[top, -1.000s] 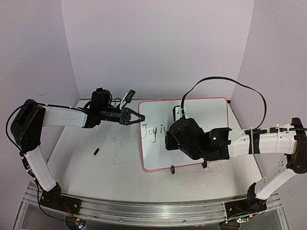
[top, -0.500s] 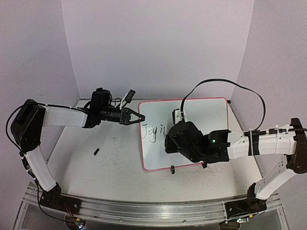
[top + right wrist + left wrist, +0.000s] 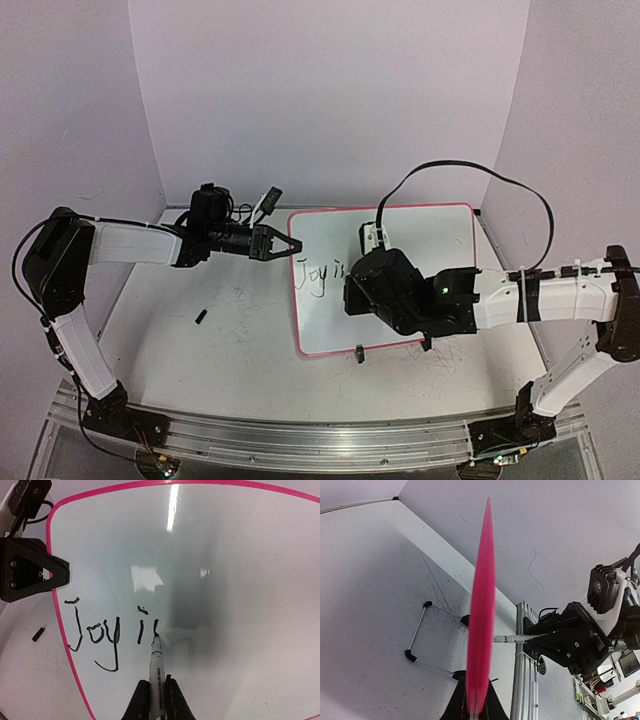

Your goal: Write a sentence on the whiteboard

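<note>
Passing a small black cap (image 3: pixel 201 317), prob. the marker's, lying loose on the grey tabletop (image 3: pixel 200 370) near-left. Reaching the whiteboard (image 3: pixel 440 240), propped at a tilt centre-right w/ two black clips (image 3: pixel 358 352) on its near edge. Clenching a marker (image 3: pixel 156 665) in the right tool (image 3: pixel 157 692), nib touching the board just right of the last letter. Reading "Joy i" in black, plus a short stroke starting at the nib, poss. an "s". Pinching the board's far-left edge w/ the left tool (image 3: pixel 472 707), pink border running between its fingers, apparently steadying it. Judging the task early on: one word and part of a second done, rest of the sentence outstanding, most of the board beyond lying blank. Finding no brand legible; print on the marker barrel too small to read.
</note>
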Action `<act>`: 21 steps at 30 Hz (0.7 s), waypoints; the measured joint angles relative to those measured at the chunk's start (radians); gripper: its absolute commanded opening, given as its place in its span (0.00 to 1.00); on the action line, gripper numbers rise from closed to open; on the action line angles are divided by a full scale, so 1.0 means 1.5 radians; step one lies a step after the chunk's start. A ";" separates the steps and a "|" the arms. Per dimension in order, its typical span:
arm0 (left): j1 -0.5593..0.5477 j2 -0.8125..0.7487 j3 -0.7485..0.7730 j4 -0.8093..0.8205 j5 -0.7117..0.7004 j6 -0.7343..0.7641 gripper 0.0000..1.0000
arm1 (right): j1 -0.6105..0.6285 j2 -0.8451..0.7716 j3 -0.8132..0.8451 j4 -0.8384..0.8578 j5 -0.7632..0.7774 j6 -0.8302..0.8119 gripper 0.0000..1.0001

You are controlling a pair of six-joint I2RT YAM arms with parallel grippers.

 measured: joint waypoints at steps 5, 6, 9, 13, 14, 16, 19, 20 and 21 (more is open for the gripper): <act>0.000 0.000 0.000 0.000 0.000 0.000 0.00 | -0.005 0.000 0.005 0.001 0.000 -0.009 0.00; 0.000 0.000 0.000 0.000 0.000 0.000 0.00 | -0.007 0.000 0.006 0.002 0.000 -0.011 0.00; 0.000 0.000 0.000 -0.001 0.000 0.000 0.00 | -0.009 0.000 0.007 0.004 0.000 -0.015 0.00; 0.000 0.000 0.000 -0.001 0.000 0.000 0.00 | -0.012 0.000 0.012 0.005 0.000 -0.021 0.00; 0.000 0.000 0.000 -0.001 0.000 0.000 0.00 | -0.013 0.000 0.013 0.005 0.001 -0.021 0.00; 0.000 0.000 0.000 -0.001 0.000 0.000 0.00 | -0.014 0.000 0.014 0.007 0.004 -0.022 0.00; 0.000 0.000 0.000 -0.001 0.000 0.000 0.00 | -0.015 0.000 0.014 0.008 0.005 -0.022 0.00; 0.000 0.000 0.000 -0.001 0.000 0.000 0.00 | -0.015 0.000 0.014 0.008 0.005 -0.022 0.00; 0.000 0.000 0.000 -0.001 0.000 0.000 0.00 | -0.015 0.000 0.014 0.007 0.005 -0.021 0.00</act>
